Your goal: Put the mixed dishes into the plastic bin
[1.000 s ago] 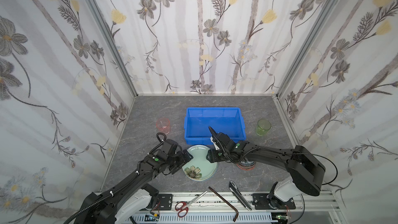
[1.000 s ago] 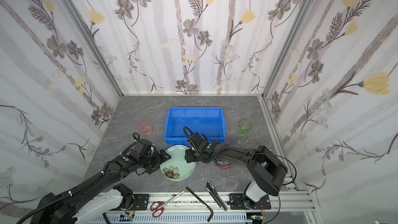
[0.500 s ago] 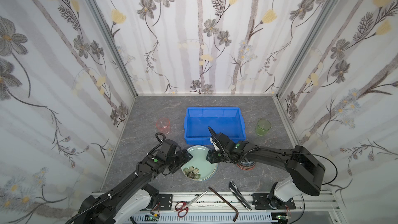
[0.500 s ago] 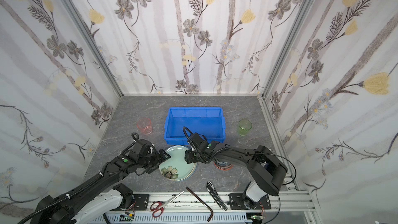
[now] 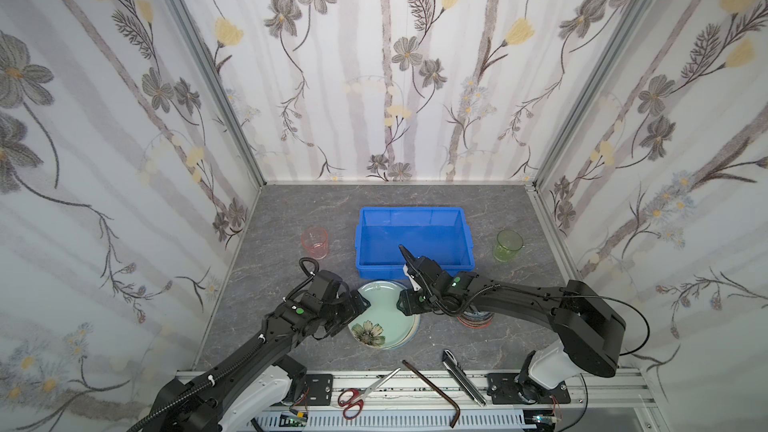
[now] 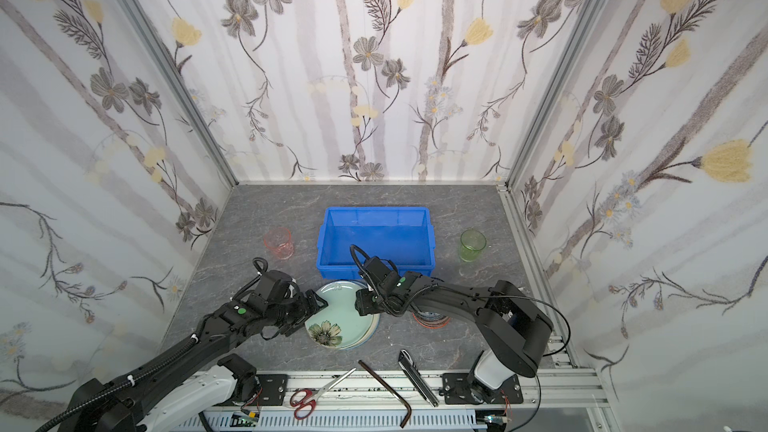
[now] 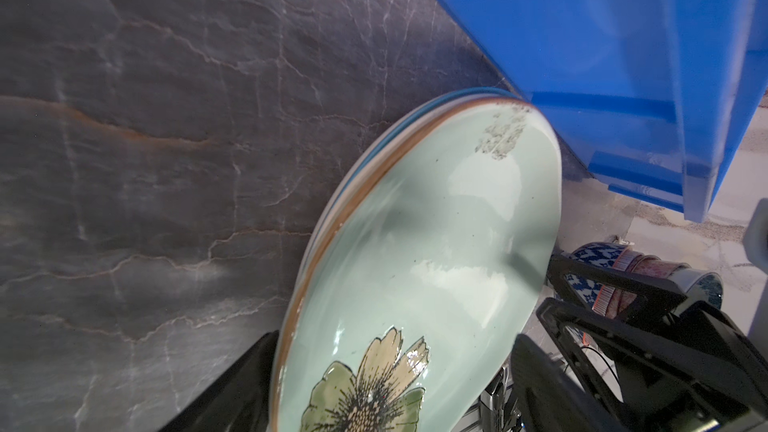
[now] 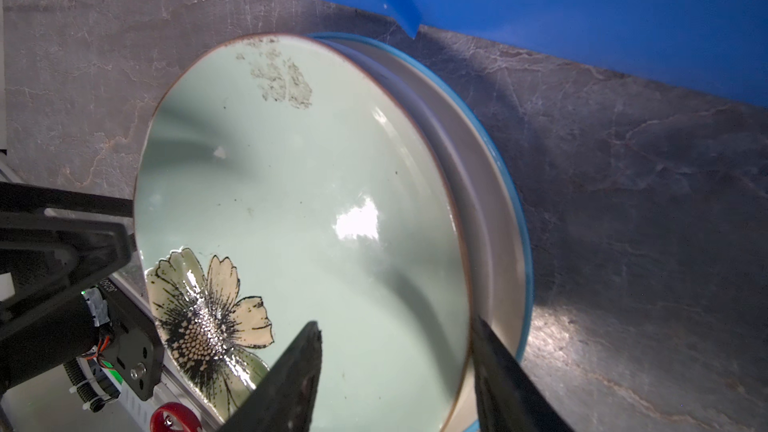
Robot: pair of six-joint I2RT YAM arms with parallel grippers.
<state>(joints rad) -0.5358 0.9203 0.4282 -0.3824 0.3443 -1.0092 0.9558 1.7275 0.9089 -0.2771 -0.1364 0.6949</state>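
I had nothing in the plastic bin (image 5: pixel 411 238), while the plate stack (image 5: pixel 384 320) lay just before it, the bowls (image 5: pixel 473 321), pink tumbler (image 5: pixel 314 243) and green tumbler (image 5: pixel 508 245) sat outside too, and my left gripper (image 5: pixel 360 303), wide, and right gripper (image 5: pixel 402 305), part-open, straddled the stack's edge, unclosed.

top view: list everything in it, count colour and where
bin: 1, bright blue, middle of the table, towards the back
plate stack: at least 2, mint-green flowered on top, blue-rimmed white below, in front of the bin
bowl stack: count hidden, blue-white and red patterns, under the right arm
pink tumbler: 1, clear pink, left of the bin
green tumbler: 1, clear green, right of the bin
scissors: 1, red handles, front rail
hex key: 1, dark, front rail beside the scissors
folding tool: 1, black and silver, right of the hex key
left gripper: 1, black, fingers apart at the plates' left edge
right gripper: 1, black, fingers apart astride the green plate's right rim
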